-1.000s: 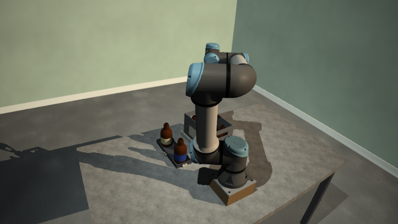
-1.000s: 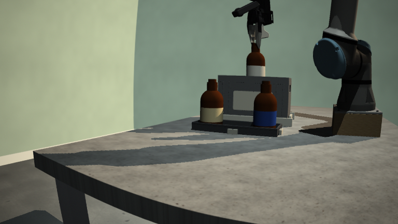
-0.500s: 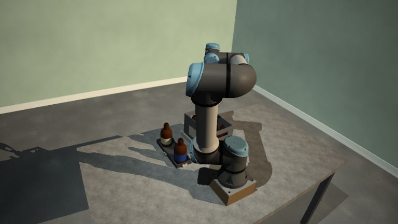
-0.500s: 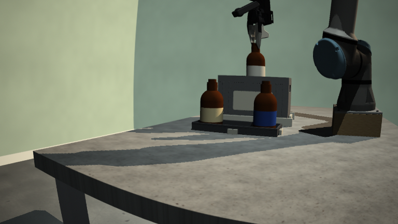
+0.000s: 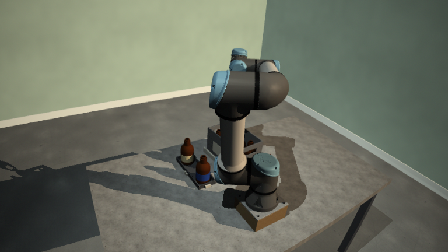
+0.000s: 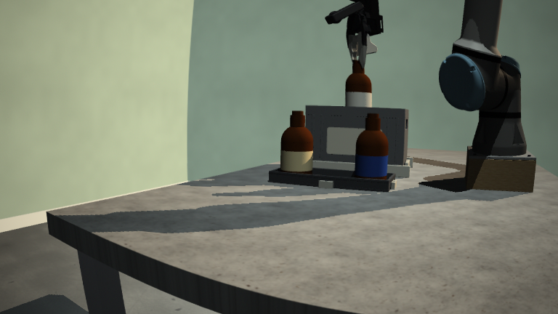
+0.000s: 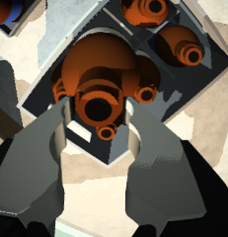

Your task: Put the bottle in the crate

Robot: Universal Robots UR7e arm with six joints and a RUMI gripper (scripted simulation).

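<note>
My gripper (image 6: 358,62) (image 7: 99,98) is shut on the neck of a brown bottle with a white label (image 6: 358,84) (image 7: 99,59). The bottle hangs upright above the grey crate (image 5: 211,138) (image 6: 317,119); in the exterior view the crate's wall hides its bottom. Several brown bottles stand in the crate, seen in the wrist view around the held bottle, which covers part of the crate's inside. The empty slot is not plainly visible. The dark tray (image 5: 192,168) (image 6: 296,179) bears a cream-labelled bottle (image 5: 187,150) (image 6: 296,142) and a blue-labelled bottle (image 5: 203,167) (image 6: 372,142).
The tray stands close beside the crate, with both its bottles upright. The arm's base sits on a wooden block (image 5: 270,219) (image 6: 500,174) near the crate and tray. The arm hides part of the crate in the top view.
</note>
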